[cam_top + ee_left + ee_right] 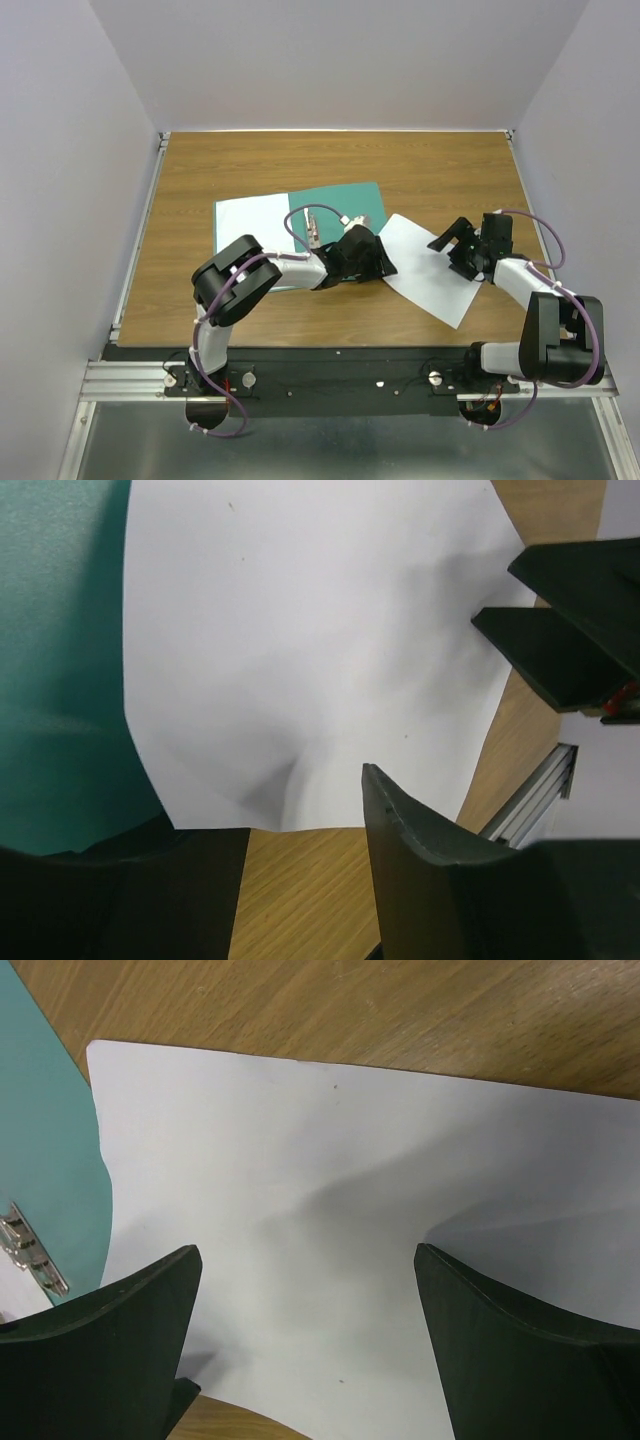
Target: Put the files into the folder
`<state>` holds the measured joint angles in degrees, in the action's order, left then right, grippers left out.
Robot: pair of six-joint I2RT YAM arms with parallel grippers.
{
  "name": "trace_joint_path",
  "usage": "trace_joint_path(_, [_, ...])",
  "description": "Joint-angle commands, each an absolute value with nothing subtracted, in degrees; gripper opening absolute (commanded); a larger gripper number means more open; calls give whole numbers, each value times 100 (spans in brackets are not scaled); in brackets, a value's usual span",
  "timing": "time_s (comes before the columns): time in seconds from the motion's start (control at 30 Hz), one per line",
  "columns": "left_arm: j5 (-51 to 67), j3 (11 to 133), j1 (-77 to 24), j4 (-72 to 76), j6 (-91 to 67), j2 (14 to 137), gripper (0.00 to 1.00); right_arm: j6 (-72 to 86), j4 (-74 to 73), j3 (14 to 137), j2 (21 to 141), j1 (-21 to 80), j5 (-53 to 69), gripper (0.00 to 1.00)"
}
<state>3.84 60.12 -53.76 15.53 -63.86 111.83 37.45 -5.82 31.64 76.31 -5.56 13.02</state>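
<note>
Folder (40,1140) clip (30,1250) shows in right wrist view, not left. Over loose sheet (350,1190), right end effector (305,1252) wide open, left end effector (305,810) part-open, neither gripping. Wood table (250,160), pale walls (60,150).

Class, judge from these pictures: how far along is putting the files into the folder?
Done: the first sheet seems to lie in the open folder. In hand: the left end effector and right end effector, both open, are at the second sheet's edges on the table. Left: getting it into the folder.

No readable text, label, brand or number in any view. Loose sheet (432,275) plain white; folder (345,200) plain teal-green.
</note>
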Motion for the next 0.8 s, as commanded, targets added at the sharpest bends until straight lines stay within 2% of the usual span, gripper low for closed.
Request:
trace_joint_path(0.0, [-229, 6047, -5396, 896, -6504, 11478, 52, 3779, -1424, 2663, 7928, -466, 1485, 97])
trace_joint_path(0.07, [-237, 6134, -5396, 844, -6478, 11531, 47, 3762, -1415, 2637, 7963, -475, 1503, 97])
trace_joint_path(0.23, [-237, 6302, -5396, 721, -6434, 11611, 18, 3727, -1389, 2610, 8007, -466, 1521, 97])
trace_joint_path(0.27, [-255, 6302, -5396, 712, -6416, 11602, 18, 3718, -1389, 2602, 7998, -457, 1521, 97])
trace_joint_path(0.3, [-272, 6302, -5396, 677, -6390, 11575, 5, 3700, -1389, 2619, 7981, -466, 1538, 97])
trace_joint_path(0.33, [-281, 6284, -5396, 668, -6355, 11488, 1, 3683, -1389, 2619, 7963, -457, 1555, 97])
trace_joint_path(0.47, [-334, 6293, -5396, 650, -5978, 11154, 0, 3498, -1406, 2830, 7639, -466, 1836, 97])
trace_joint_path(0.63, [-317, 6363, -5432, 642, -4854, 10312, 0, 3244, -1424, 3234, 6410, -466, 2311, 99])
trace_joint_path(0.77, [-62, 6180, -5432, 729, -3039, 9520, 0, 3147, -1293, 3856, 5521, -457, 2504, 100])
